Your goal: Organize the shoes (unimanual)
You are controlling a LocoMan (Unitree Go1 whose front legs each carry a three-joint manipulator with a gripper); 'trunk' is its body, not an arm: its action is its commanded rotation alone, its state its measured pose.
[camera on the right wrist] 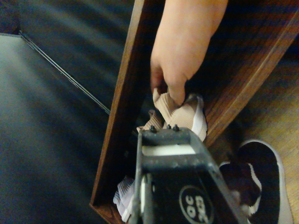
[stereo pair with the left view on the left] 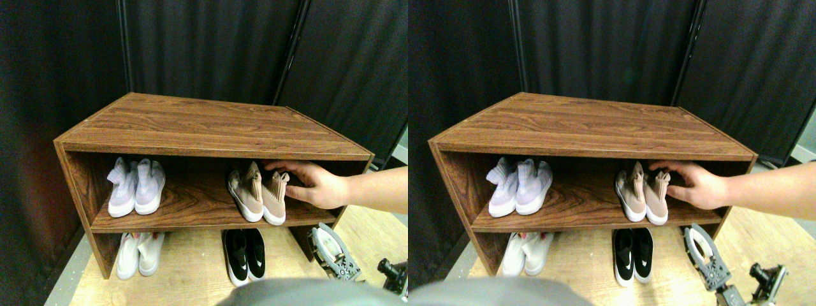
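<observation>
A person's hand (stereo pair with the left view on the left: pixel 319 185) grips the pinkish-beige knit sock sneakers (stereo pair with the left view on the left: pixel 258 194) on the wood-grain shelf unit (stereo pair with the left view on the left: pixel 210 124), right of the lavender knit pair (stereo pair with the left view on the left: pixel 136 186). On the plywood floor (stereo pair with the left view on the left: pixel 191 261) beneath stand white (stereo pair with the left view on the left: pixel 139 254) and black (stereo pair with the left view on the left: pixel 245 254) pairs. Dark curtains (stereo pair with the left view on the left: pixel 210 44) hang behind. The grey end effector (stereo pair with the left view on the left: pixel 335 255) sits low; I cannot tell its jaw state.
</observation>
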